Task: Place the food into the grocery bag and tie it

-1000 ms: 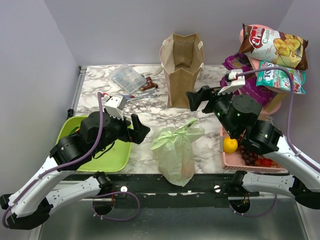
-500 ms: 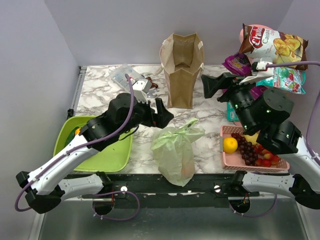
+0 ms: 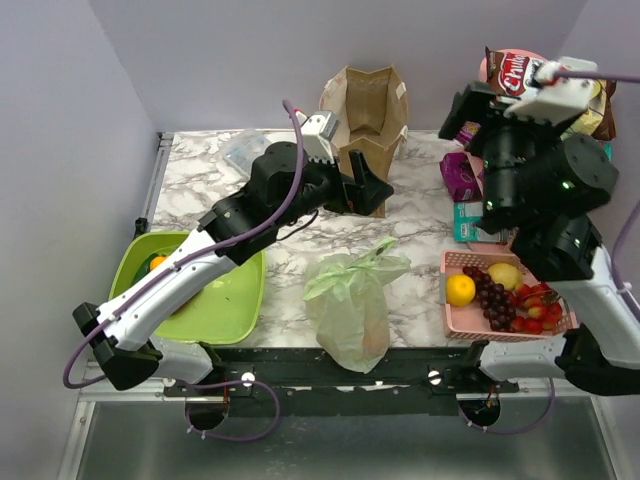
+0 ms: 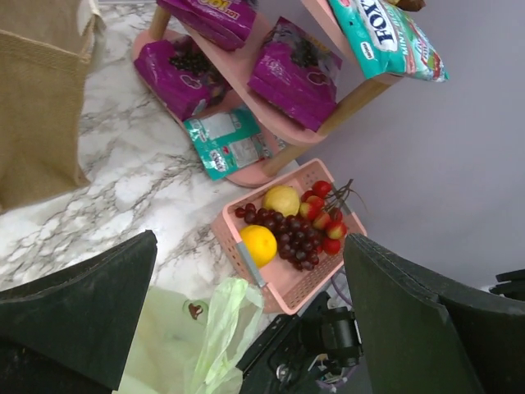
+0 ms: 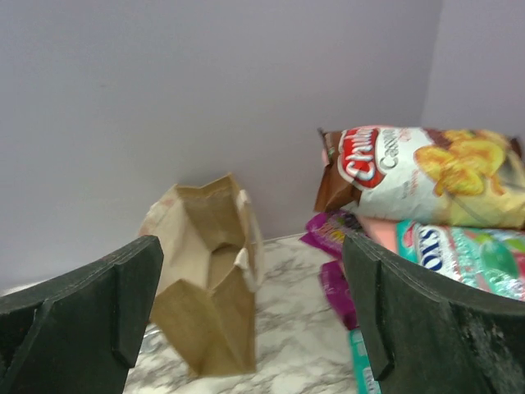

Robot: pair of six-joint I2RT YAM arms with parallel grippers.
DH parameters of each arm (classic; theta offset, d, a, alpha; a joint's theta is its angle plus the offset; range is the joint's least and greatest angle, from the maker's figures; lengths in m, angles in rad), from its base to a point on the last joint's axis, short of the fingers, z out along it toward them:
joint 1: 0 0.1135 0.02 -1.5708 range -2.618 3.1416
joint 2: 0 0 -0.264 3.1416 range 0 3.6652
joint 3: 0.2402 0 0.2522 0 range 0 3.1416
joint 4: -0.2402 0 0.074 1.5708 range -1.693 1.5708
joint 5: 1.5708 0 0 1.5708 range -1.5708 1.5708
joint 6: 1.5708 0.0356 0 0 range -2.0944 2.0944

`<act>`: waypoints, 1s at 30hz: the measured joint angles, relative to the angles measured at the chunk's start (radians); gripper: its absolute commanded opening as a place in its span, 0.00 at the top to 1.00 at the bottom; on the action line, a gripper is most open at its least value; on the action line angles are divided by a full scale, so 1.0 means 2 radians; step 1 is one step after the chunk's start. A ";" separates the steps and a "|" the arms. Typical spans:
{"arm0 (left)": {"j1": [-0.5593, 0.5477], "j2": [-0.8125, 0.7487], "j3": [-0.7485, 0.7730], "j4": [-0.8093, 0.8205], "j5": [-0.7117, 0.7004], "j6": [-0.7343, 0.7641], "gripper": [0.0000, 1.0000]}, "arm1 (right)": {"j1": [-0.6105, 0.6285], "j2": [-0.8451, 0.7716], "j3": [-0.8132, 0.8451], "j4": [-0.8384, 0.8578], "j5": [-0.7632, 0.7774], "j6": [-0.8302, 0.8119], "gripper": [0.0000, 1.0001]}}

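The pale green grocery bag (image 3: 350,305) stands at the table's near edge, bulging, its handles bunched up at the top; its contents are hidden. It also shows low in the left wrist view (image 4: 184,336). My left gripper (image 3: 372,190) is open and empty, raised beyond the bag in front of the brown paper bag (image 3: 365,130). My right gripper (image 3: 468,108) is open and empty, high up by the snack shelf. A round orange fruit (image 3: 460,290) lies in the pink basket (image 3: 455,322). A small orange piece (image 3: 157,262) lies on the green tray (image 3: 225,305), partly hidden by my left arm.
The pink basket (image 4: 303,291) also holds a yellow fruit, grapes and strawberries. A pink shelf at the right carries a chips bag (image 5: 426,172) and purple packets (image 4: 299,70). The paper bag (image 5: 209,279) stands open at the back. A clear plastic box (image 3: 245,150) lies back left.
Both arms have lifted away from the green bag and moved toward the back: the left swung up and right to the paper bag, the right rose to the shelf. The bag has not moved.
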 measured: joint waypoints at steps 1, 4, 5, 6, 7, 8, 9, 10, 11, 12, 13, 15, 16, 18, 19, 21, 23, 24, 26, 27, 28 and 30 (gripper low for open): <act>0.000 0.006 0.006 0.001 0.005 -0.002 0.01 | 0.000 0.022 0.023 0.002 0.012 -0.018 0.00; 0.000 0.016 0.005 0.003 0.019 -0.010 0.02 | -0.001 0.083 0.083 0.007 0.038 -0.063 0.00; 0.000 0.016 0.002 0.003 0.021 -0.011 0.02 | -0.001 0.101 0.096 0.007 0.041 -0.076 0.00; 0.000 0.014 -0.005 0.003 0.023 -0.013 0.02 | -0.001 0.117 0.104 0.008 0.043 -0.089 0.00; 0.000 0.011 -0.013 0.004 0.025 -0.014 0.01 | -0.002 0.130 0.108 0.007 0.044 -0.100 0.00; 0.000 0.004 -0.027 0.006 0.026 -0.015 0.01 | -0.005 0.144 0.111 0.002 0.044 -0.109 0.00; 0.000 -0.001 -0.036 0.005 0.027 -0.016 0.01 | -0.008 0.157 0.113 -0.006 0.043 -0.115 0.00; 0.000 -0.011 -0.052 0.003 0.027 -0.017 0.01 | -0.011 0.168 0.115 -0.016 0.040 -0.117 0.00; 0.000 -0.020 -0.064 0.003 0.027 -0.016 0.01 | -0.015 0.179 0.117 -0.028 0.035 -0.117 0.00; 0.000 -0.026 -0.073 0.002 0.026 -0.016 0.02 | -0.022 0.189 0.118 -0.039 0.027 -0.116 0.00; 0.000 -0.037 -0.084 -0.001 0.026 -0.015 0.02 | -0.029 0.198 0.121 -0.057 0.015 -0.110 0.00; 0.000 -0.058 -0.102 -0.001 0.024 -0.012 0.02 | -0.048 0.218 0.140 -0.099 -0.020 -0.085 0.00; 0.000 -0.067 -0.108 -0.002 0.022 -0.011 0.02 | -0.058 0.228 0.153 -0.118 -0.044 -0.068 0.00; 0.000 -0.080 -0.114 -0.002 0.019 -0.009 0.01 | -0.078 0.246 0.182 -0.156 -0.093 -0.030 0.00; 0.000 -0.086 -0.117 -0.001 0.019 -0.008 0.02 | -0.087 0.255 0.198 -0.172 -0.120 -0.012 0.00; 0.000 -0.096 -0.120 -0.002 0.017 -0.006 0.01 | -0.101 0.273 0.231 -0.198 -0.159 0.024 0.00; 0.000 -0.102 -0.122 -0.002 0.017 -0.004 0.01 | -0.111 0.289 0.257 -0.214 -0.181 0.051 0.00; 0.000 -0.105 -0.125 -0.002 0.017 -0.003 0.02 | -0.120 0.294 0.265 -0.220 -0.189 0.065 0.00; 0.000 -0.113 -0.134 -0.002 0.016 -0.001 0.01 | -0.142 0.304 0.277 -0.239 -0.228 0.101 0.00; 0.000 -0.117 -0.139 -0.003 0.016 -0.001 0.02 | -0.162 0.308 0.282 -0.250 -0.257 0.123 0.00; 0.000 -0.122 -0.146 -0.003 0.016 0.000 0.01 | -0.193 0.314 0.289 -0.264 -0.287 0.148 0.00; 0.000 -0.129 -0.156 -0.004 0.016 0.001 0.02 | -0.245 0.323 0.296 -0.284 -0.304 0.180 0.00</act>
